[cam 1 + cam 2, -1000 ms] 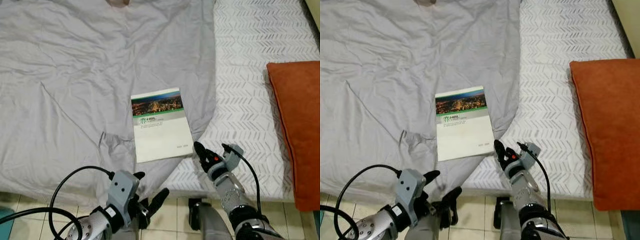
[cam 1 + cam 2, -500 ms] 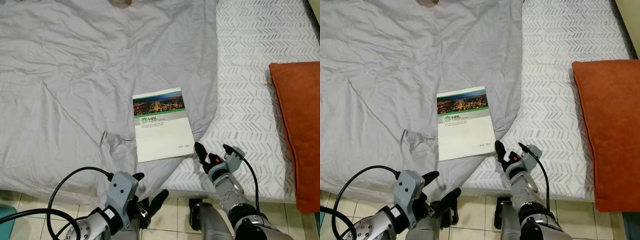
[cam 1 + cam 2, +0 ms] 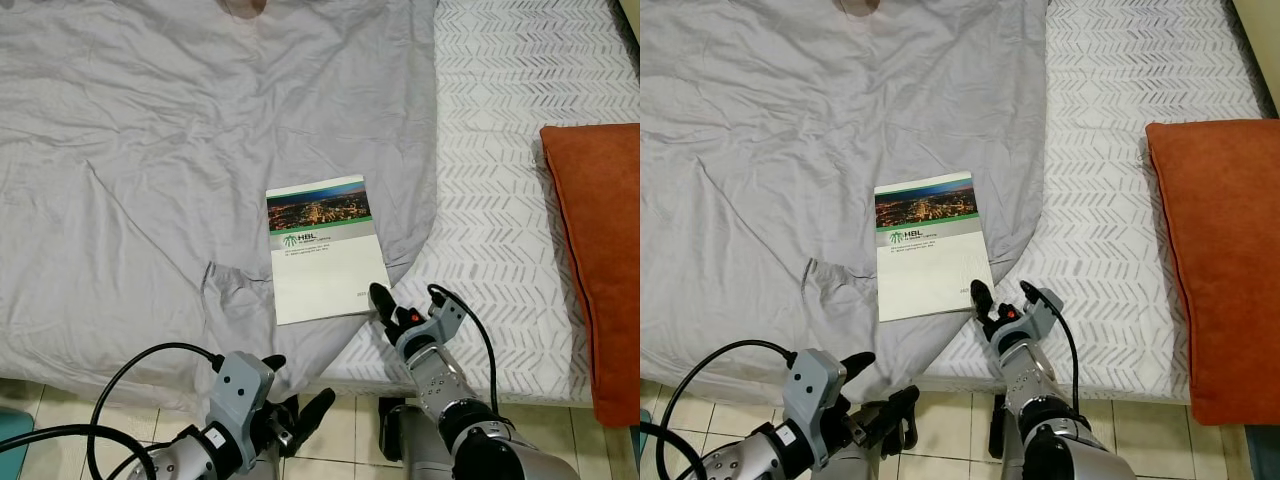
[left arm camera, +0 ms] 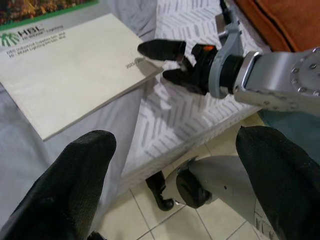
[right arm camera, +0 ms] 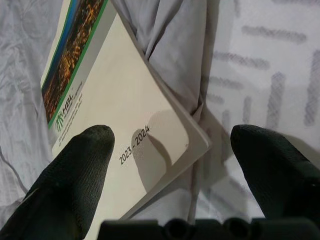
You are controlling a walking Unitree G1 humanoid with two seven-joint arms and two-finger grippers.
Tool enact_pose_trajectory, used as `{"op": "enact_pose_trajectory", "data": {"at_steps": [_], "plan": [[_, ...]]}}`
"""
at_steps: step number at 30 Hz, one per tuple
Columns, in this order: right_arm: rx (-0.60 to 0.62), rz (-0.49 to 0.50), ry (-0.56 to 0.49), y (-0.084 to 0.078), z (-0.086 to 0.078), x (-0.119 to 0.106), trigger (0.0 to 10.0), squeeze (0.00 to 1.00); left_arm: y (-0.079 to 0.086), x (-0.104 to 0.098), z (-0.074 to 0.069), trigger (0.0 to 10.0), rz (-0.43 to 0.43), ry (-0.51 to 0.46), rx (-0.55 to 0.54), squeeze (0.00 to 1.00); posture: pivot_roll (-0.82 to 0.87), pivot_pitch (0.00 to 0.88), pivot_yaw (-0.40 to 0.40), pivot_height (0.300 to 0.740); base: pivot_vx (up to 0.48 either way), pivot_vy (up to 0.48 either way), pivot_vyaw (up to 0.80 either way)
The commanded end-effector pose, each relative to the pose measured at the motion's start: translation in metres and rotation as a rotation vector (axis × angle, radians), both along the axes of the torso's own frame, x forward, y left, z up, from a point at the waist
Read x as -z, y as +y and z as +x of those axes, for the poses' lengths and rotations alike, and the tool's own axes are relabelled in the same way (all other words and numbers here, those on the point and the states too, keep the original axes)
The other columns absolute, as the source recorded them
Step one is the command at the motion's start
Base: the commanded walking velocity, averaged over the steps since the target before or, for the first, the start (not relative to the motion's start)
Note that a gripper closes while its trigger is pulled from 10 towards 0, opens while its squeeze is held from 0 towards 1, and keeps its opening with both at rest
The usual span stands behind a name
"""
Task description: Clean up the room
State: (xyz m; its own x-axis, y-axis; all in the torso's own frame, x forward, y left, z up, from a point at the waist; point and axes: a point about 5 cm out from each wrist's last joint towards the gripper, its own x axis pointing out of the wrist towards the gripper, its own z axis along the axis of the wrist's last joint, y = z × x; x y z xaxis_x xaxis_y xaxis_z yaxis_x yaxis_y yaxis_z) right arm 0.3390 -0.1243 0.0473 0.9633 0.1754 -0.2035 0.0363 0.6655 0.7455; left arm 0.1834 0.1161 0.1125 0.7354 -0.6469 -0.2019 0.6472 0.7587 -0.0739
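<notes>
a thin white booklet with a green-banded city photo on its cover point(image 3: 322, 250) lies flat on the wrinkled grey bedsheet point(image 3: 150, 150), near the front edge of the bed, just beside the sheet's edge where the white chevron-patterned mattress point(image 3: 500, 180) begins. the right gripper point(image 3: 403, 306) sits at the booklet's near right corner, fingers apart, one over the cover. the left gripper point(image 3: 295, 395) hangs above the bed's front edge, fingers apart. a rust-orange cushion point(image 3: 595, 260) lies along the mattress's right edge.

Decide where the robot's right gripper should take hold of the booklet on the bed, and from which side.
Probably the booklet's near right corner, coming from the foot of the bed. It lies flat on the grey sheet, and that corner sits between the open fingers of the right gripper.
</notes>
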Motion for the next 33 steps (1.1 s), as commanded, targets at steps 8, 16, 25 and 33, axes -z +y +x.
{"op": "enact_pose_trajectory", "data": {"at_steps": [8,16,25,33], "plan": [[-0.007,0.018,0.096,0.011,-0.012,0.018,10.0,0.0,0.004,0.005,-0.01,10.0,0.016,0.042,-0.019,0.0,0.19,0.55,0.087,0.74,0.0,0.0,0.0],[0.017,0.005,0.079,0.01,-0.009,0.013,0.0,0.0,0.003,0.004,-0.013,10.0,0.011,0.045,-0.025,0.0,0.2,0.551,0.084,0.74,0.0,0.0,0.0],[0.011,0.012,0.081,0.016,-0.008,0.012,0.0,0.0,0.004,0.002,-0.015,10.0,0.009,0.051,-0.03,0.0,0.21,0.557,0.088,0.74,0.0,0.0,0.0],[0.004,0.024,0.103,0.019,-0.011,0.016,0.0,0.0,0.005,0.002,-0.016,10.0,0.011,0.055,-0.031,0.0,0.21,0.562,0.093,0.74,0.0,0.0,0.0]]}}
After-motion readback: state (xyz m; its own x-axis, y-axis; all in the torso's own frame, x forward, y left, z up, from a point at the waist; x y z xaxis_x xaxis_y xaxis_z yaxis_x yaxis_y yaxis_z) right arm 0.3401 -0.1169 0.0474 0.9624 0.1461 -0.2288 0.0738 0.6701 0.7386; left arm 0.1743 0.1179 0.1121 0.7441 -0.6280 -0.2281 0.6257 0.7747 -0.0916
